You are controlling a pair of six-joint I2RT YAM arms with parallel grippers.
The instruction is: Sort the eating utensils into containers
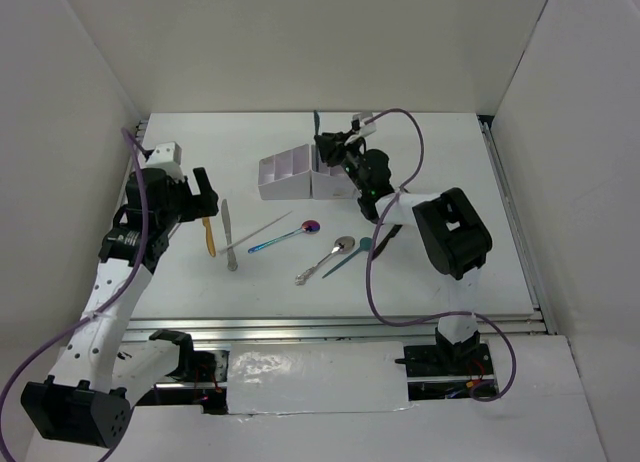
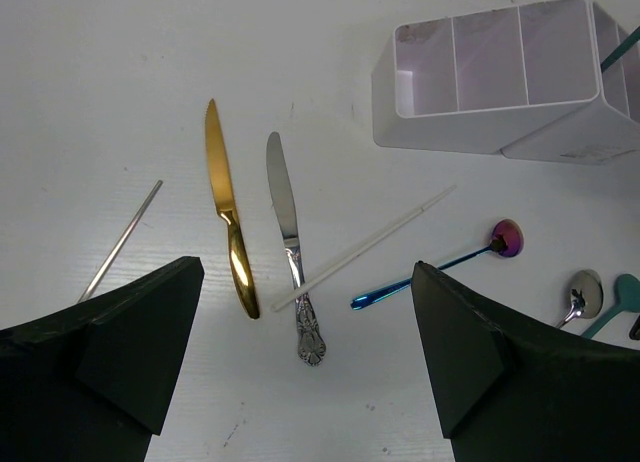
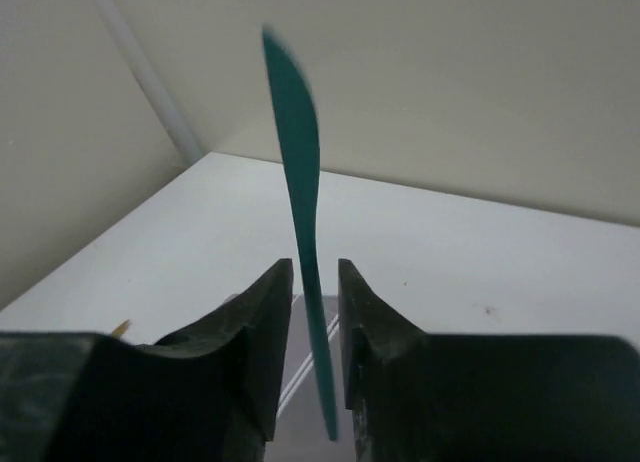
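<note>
Two claws: the left claw hung wide open above the white surface, holding nothing. The right claw stood over the white rectangular divided organizer box, its jaws slightly parted, with a sliver of gap on each side of the slim teal knife, so it did not look to be pinching it.
Teal knife: upright, blade up, between the right jaws. Its lower end dropped toward a compartment near the box's middle, but the bottom was hidden.
Risk, lift-off: a jaw brushing the tall blade on the way up could drag the knife back out or tip it over the rim.
Risk, box: it looked light, so a snag might shove or topple it.
Risk, lean: once free, the knife would probably fall against a divider, harmless unless it levered out.
Under the left claw: a gold knife and a silver table knife lay side by side, just apart.
In the way: a thin white stick seemed to cross the silver knife's handle, so lifting either knife could flick it.
Elsewhere: a thin silver stick lay left of the gold knife, and an iridescent purple-blue spoon lay to the right.
Crowded pair: a silver spoon and a teal spoon lay just beside each other, with a black knife near.
</note>
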